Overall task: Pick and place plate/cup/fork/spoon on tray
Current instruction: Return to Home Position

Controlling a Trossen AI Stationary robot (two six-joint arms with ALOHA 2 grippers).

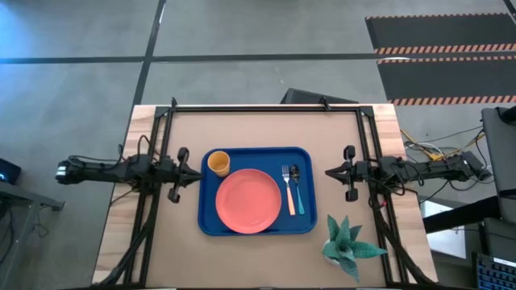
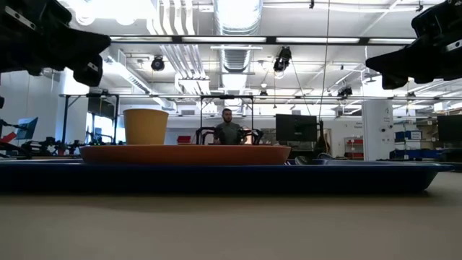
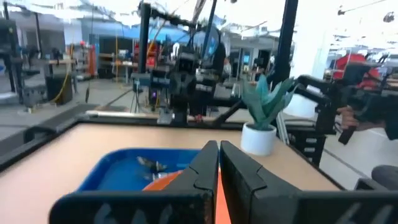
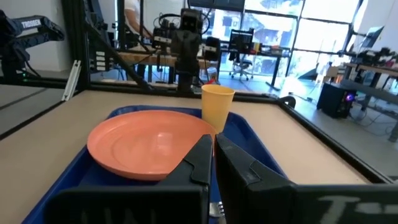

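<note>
1. The tray (image 1: 266,159) lies mid-tabletop (image 1: 266,129) with its long axis running left to right, and it carries everything. The plate (image 1: 248,201) sits in the middle towards the near rim, and the cup (image 1: 218,163) stands upright in the far-left corner. The fork (image 1: 288,191) and spoon (image 1: 297,192) lie side by side at the right.
2. Fork and spoon run near to far, heads towards the far side, handles leaning slightly right. The spoon is the one farther right.
3. Everything looks like light, stiff, smooth plastic, except the shiny metal heads of the fork and spoon, so it is probably slippery. The plate is best pinched at its rim, the cup over its wall, the cutlery across the thin handles, and the tray at a short-side rim.
4. The left pincer (image 1: 198,179) hangs just off the tray's left edge and the right pincer (image 1: 327,171) just off its right edge. Both are closed, empty and raised above the tabletop.
5. A plant (image 1: 348,246) stands near-right, apart from the tray.
</note>
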